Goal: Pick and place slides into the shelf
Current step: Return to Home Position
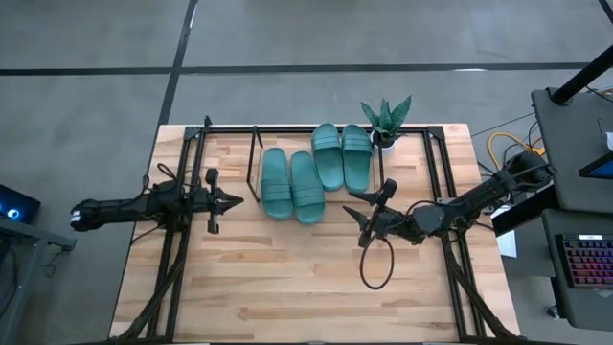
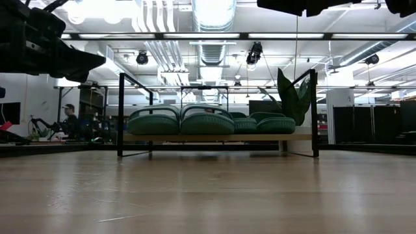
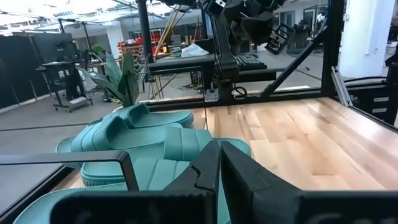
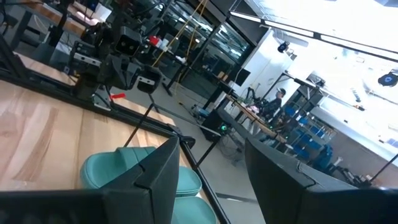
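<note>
On the wooden table [image 1: 287,287] stands a spiky potted plant [image 1: 386,120] (a keyboard [image 1: 586,261] lies beyond its edge).

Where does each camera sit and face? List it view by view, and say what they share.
High: overhead, straight down on four teal-green rubber slides, black-rod wooden shelf, both arms.
Low: tabletop height, level at the shelf front; arms dark at top.
Left wrist: past shut left gripper over slides toward the right arm.
Right wrist: past open right gripper, two slides, room.
Shared: slides, all views.
</note>
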Controlling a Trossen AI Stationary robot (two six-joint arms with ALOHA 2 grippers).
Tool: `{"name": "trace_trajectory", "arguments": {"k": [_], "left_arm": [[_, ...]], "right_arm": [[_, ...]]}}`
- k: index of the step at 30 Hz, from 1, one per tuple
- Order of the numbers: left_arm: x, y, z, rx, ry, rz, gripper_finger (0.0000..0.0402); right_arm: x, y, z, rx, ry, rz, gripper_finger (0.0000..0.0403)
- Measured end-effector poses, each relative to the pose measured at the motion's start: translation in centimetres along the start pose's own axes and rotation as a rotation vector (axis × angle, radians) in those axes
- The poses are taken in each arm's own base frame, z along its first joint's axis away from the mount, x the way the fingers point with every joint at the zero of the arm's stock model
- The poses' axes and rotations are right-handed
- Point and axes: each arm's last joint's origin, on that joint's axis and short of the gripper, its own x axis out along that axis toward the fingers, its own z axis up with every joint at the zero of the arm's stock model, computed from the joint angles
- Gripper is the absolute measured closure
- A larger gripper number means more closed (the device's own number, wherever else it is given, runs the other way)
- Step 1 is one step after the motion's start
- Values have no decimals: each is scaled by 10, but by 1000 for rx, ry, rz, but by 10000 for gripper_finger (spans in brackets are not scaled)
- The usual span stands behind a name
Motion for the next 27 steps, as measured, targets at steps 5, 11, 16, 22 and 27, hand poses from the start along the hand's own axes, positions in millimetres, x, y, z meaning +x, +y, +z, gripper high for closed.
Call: {"name": "trace_trajectory", "arguments": {"k": [5,11,16,22,27], "left_arm": [[0,0,-1,16,8,-1,401],[1,0,-2,24,17,-1,401],[1,0,-1,24,13,-1,401],[1,0,-2,24,17,-1,401],[1,0,-2,25,16,-1,402]], "right_arm": [[0,0,-1,91,-4,9,230],[5,3,-9,272,-31,163,258],[8,10,-17,381,-28,438,350],[-5,21,-35,404,28,614,392],[-7,11,-59,476,14,645,394]]}}
